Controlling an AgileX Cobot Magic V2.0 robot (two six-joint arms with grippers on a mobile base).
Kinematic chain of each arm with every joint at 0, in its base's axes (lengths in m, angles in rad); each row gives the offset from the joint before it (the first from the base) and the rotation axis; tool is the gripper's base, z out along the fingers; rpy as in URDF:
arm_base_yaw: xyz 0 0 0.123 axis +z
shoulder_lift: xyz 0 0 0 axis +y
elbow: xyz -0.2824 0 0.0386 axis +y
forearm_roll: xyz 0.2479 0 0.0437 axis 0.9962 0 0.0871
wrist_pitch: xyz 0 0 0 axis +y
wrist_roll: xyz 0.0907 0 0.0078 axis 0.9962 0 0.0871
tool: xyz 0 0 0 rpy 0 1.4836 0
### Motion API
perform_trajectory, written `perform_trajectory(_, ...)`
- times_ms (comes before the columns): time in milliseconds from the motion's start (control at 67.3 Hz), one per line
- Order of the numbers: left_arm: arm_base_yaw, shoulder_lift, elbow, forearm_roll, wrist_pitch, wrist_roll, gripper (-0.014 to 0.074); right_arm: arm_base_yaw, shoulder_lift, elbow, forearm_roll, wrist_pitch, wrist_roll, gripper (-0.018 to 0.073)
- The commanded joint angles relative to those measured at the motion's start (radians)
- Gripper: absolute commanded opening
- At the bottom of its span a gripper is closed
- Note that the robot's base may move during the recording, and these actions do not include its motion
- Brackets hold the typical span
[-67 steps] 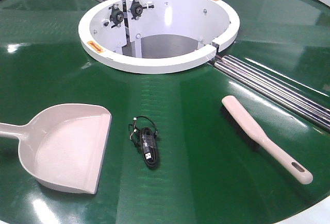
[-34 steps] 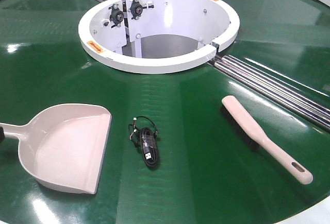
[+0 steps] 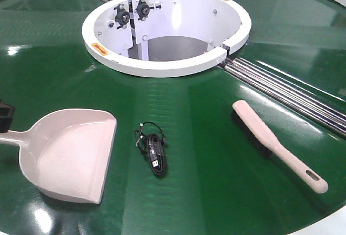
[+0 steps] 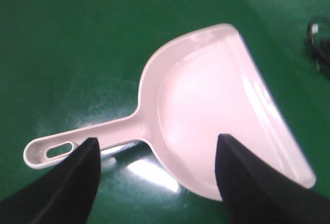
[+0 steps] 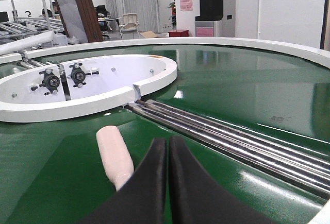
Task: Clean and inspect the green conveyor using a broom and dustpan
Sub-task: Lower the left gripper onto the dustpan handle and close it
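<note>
- Conveyor point(image 3: 205, 138): its glossy green belt fills the front view, and everything below lies on it.
- My left pincer point(image 4: 157, 147) is at the far left. In the front view only a dark bit of it shows at the frame's edge, just above the dustpan's handle.
- Its jaws stand wide apart and grip nothing. In the wrist view one finger sits in front of the handle near its slotted end, and the other in front of the pan's near side. I cannot tell whether either touches the plastic.
- Dustpan point(image 3: 70, 154): it lies flat at the left front, with its handle running off to the left and its straight lip facing right.
- Cable point(image 3: 154, 151): a small black coil with a plug, just right of the lip and apart from it.
- Ring point(image 3: 162, 65): white, at the middle back, with two black knobs on its inner wall.
- Rollers point(image 3: 286, 92): steel bars running aslant from the ring's right side to the right edge.
- Broom point(image 3: 275, 146): it lies at the right front, bristles down, head toward the ring and slotted handle end toward the near right. It is near the rollers but clear of them.
- My right pincer point(image 5: 168, 142) is fully closed, its fingers pressed together with nothing between them. It is held well above the belt, and the broom's rounded end shows just left of it, partly hidden behind one finger.
</note>
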Motion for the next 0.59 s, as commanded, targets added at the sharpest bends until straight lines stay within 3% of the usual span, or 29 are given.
perform_trajectory(0, 0.0, 0.055, -0.095, -0.037, 0.038, 0.179, 0.0461, -0.005, -0.018, 0.011, -0.009, -0.076, 0.0, -0.001)
perform_trajectory(74, 0.0, 0.1, -0.123, -0.041, 0.065, 0.341, 0.0461, -0.005, -0.018, 0.011, -0.009, -0.076, 0.0, -0.001)
perform_trajectory(148, 0.0, 0.128, -0.122, -0.023, 0.059, 0.448, 0.0461, -0.005, -0.018, 0.011, -0.009, -0.076, 0.0, -0.001)
perform_trajectory(371, 0.0, 0.163, -0.122, 0.119, 0.043, 0.688, 0.0461, -0.005, -0.018, 0.011, -0.009, -0.076, 0.0, -0.001)
perform_trajectory(579, 0.019, 0.223, -0.153, 0.156, 0.037, 0.733, 0.0461, -0.005, -0.018, 0.011, -0.009, -0.076, 0.0, -0.001)
